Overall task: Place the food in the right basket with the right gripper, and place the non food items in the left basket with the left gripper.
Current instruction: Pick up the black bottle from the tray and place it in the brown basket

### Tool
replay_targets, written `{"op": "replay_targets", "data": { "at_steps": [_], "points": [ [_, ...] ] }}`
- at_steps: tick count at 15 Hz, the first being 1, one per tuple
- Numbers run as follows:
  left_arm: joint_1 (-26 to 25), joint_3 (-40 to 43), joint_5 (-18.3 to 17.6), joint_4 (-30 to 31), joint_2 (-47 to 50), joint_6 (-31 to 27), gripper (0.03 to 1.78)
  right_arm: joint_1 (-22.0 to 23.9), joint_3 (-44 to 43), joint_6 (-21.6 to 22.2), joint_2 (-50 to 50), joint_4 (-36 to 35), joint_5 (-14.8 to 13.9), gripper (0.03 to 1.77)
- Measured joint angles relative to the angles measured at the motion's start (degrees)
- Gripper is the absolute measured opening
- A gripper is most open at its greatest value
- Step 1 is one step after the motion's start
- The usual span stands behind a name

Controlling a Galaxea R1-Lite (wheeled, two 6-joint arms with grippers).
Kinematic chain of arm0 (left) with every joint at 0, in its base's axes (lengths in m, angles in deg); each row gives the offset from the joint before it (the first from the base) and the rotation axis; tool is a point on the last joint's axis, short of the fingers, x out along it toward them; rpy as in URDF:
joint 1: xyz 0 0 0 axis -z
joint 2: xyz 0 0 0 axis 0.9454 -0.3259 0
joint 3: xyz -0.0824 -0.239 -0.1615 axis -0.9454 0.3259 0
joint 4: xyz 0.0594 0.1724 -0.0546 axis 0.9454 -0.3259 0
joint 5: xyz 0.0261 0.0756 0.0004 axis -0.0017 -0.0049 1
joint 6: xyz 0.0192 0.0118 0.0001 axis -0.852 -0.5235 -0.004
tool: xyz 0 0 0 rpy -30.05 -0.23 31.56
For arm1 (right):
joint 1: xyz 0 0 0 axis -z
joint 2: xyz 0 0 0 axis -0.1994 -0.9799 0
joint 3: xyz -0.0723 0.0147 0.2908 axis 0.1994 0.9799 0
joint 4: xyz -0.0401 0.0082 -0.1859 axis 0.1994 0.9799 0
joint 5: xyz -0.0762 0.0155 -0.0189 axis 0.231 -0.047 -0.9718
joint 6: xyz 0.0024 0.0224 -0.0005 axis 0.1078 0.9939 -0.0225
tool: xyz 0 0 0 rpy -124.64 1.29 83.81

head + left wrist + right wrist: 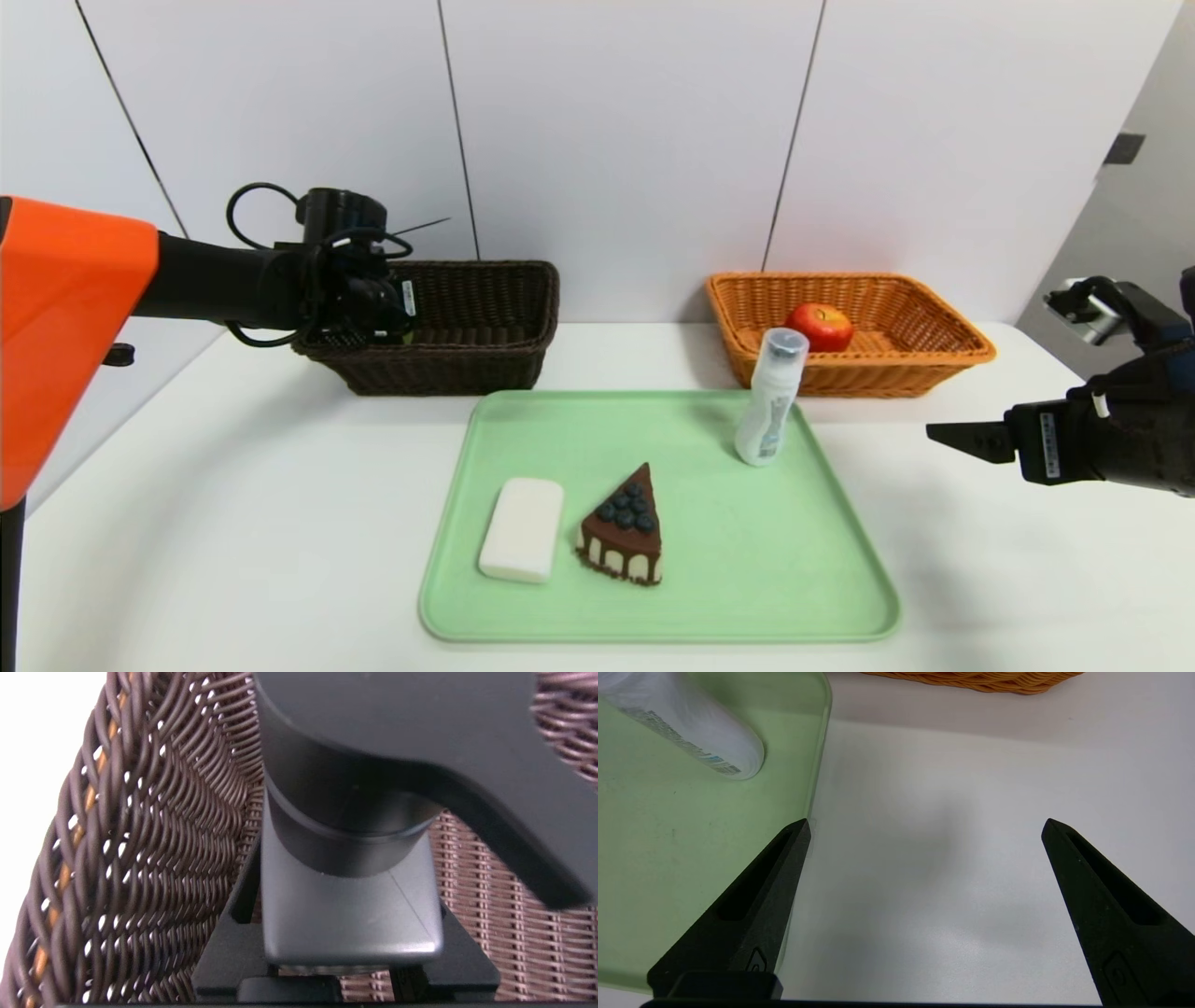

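Behind the green tray (pixel 653 602), off past its left corner, the left pincer (pixel 392 322) is inside the dark brown basket (pixel 485 369), pinching the black pump bottle (pixel 350 924) by its sides. The bottle looks hard and smooth, so it could slip; its flat sides should be good to squeeze, and the pump top looks like a poor place to grab. On the left part of the tray is the white soap (pixel 523 530). It is likely stiff and a bit slippery, so I would pinch it across its short way, around the middle. Just beside it on the tray is the cake slice (pixel 621 532). It may be light and easy to squash, so a soft pinch low on its sides is best, away from the berries. Near the tray's back right corner is the white bottle (pixel 771 401), likely light and slidy; hold its round middle. Behind that corner, the apple (pixel 822 327) sits in the orange basket (pixel 868 378). Right of the tray, the right pincer (pixel 926 823) is spread wide with nothing in it.
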Motion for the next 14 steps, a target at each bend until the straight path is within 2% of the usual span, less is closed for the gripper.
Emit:
{"op": "replay_targets", "data": {
  "at_steps": [10,14],
  "points": [
    [0.05,0.2,0.74,0.8,0.76,-0.44,0.62,0.04,0.55,0.07,0.22,0.11,0.11,1.71],
    [0.11,0.3,1.05,1.02,0.37,-0.48,1.02,0.2,0.59,0.07,0.3,0.09,0.09,1.71]
  ]
}}
